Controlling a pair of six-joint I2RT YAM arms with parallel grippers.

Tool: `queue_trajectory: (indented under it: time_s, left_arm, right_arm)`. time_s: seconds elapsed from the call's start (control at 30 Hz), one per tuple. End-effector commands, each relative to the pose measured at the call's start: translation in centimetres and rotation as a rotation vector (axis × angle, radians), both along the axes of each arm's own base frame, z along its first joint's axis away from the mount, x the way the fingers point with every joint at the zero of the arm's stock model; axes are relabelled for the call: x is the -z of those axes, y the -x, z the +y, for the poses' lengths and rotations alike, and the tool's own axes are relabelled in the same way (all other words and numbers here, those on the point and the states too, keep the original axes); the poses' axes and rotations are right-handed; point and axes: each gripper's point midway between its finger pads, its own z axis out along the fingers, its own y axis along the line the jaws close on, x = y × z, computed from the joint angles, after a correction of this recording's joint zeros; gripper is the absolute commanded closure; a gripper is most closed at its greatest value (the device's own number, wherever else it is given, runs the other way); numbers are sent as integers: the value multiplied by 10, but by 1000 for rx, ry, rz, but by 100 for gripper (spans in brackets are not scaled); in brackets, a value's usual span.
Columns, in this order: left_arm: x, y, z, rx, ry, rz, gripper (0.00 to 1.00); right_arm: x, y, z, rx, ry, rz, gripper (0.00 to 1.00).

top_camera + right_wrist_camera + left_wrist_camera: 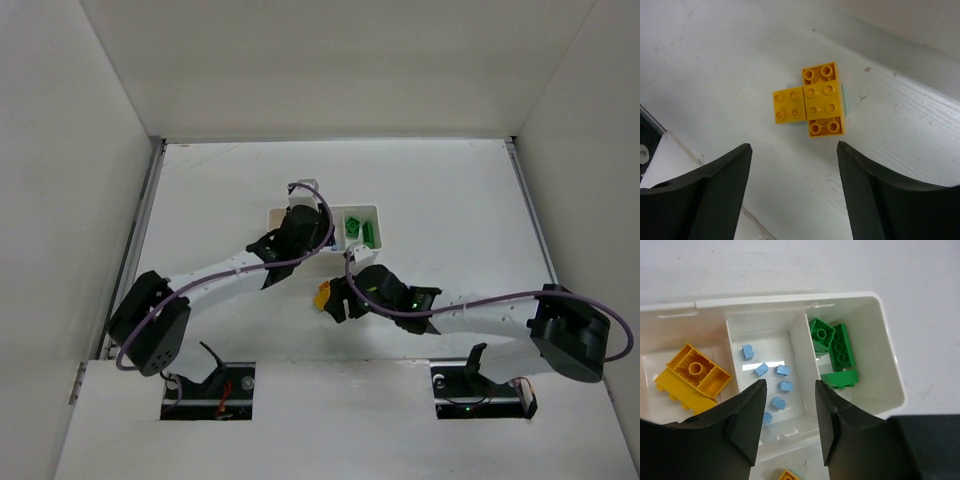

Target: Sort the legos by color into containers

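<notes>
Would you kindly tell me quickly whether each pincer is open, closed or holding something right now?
Left pincer: open, empty, over the blue bricks.
Right pincer: open, empty, over the yellow bricks.

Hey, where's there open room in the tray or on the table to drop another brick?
The left compartment is bare along its far wall, behind the yellow bricks. The right compartment is bare in its near right corner, beside the green bricks. The middle compartment is bare between its blue bricks. The table is bare beyond the tray.
</notes>
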Motion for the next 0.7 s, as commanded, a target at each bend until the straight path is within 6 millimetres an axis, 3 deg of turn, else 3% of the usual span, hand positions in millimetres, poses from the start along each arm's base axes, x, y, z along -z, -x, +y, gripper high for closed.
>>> queue_trajectory:
  time_s: [0.0, 0.2, 0.5, 0.67]
  left_arm:
    - [-29, 16, 6, 4, 46, -56, 59]
    - [-22, 60, 29, 12, 59, 2, 60]
    - [2, 130, 83, -55, 127, 188, 59]
    - [24, 149, 85, -51, 162, 268, 56]
  right_arm:
    - [-24, -14, 16, 0, -31, -77, 27]
    - [-9, -15, 11, -3, 47, -80, 35]
    - [18, -18, 2, 19, 216, -91, 36]
    - [19, -25, 12, -4, 243, -116, 35]
